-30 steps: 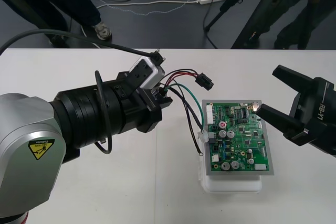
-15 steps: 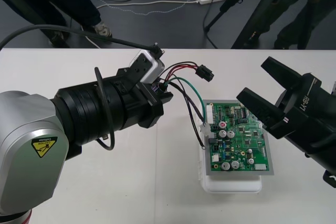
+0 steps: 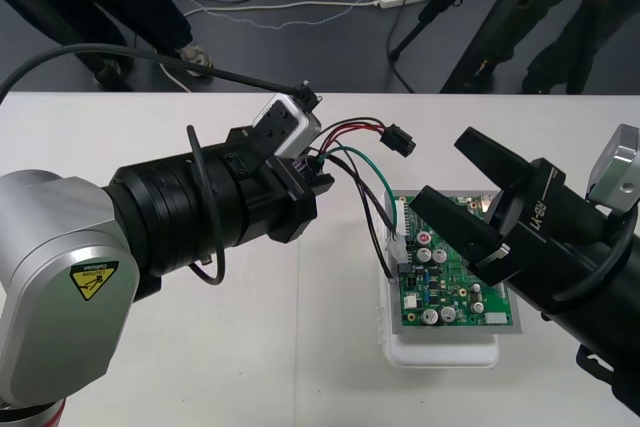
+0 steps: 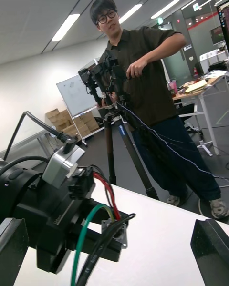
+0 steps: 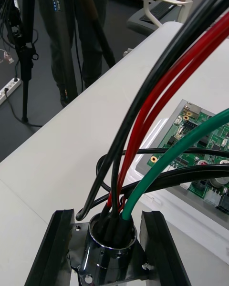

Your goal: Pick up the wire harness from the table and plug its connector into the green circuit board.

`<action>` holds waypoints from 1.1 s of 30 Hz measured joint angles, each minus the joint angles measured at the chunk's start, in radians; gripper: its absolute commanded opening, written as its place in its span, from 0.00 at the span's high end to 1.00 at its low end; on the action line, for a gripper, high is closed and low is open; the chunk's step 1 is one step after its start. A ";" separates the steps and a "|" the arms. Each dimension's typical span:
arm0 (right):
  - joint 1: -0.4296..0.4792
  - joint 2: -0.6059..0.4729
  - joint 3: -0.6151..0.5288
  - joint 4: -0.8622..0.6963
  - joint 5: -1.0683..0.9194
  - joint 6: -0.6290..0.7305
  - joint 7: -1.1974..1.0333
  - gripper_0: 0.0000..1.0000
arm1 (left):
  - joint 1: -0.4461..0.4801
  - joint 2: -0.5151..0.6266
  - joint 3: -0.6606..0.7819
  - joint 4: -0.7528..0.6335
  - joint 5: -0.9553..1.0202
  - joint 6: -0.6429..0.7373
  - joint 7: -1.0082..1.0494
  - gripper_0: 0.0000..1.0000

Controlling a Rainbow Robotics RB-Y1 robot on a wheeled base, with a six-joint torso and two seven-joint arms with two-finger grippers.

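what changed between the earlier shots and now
The right arm swung in from the right; its open right hand now hangs over the green circuit board on its white base. The left hand, shut on the round metal socket of the red, black and green wire harness, edged slightly toward the far side, carrying the small black plug with it. The board stayed put.

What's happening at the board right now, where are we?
The left pincer is shut on the harness's metal socket, holding it in the air to the left of the green circuit board. The wires arc out from it, and the black plug hangs free beyond the board's far left corner, not plugged in. The right pincer is open above the board, pointing towards the harness.
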 measured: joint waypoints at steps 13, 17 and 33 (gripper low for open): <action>-0.047 0.010 0.084 -0.004 0.018 0.054 0.000 0.00 | 0.000 -0.007 0.000 0.000 -0.009 0.000 0.000 1.00; -0.073 0.021 0.101 -0.004 0.021 0.092 0.000 0.00 | 0.000 -0.010 0.000 0.000 -0.013 0.000 0.000 1.00; -0.131 0.025 0.126 -0.004 0.021 0.158 0.000 0.08 | 0.000 -0.010 -0.001 0.000 -0.014 0.000 0.000 1.00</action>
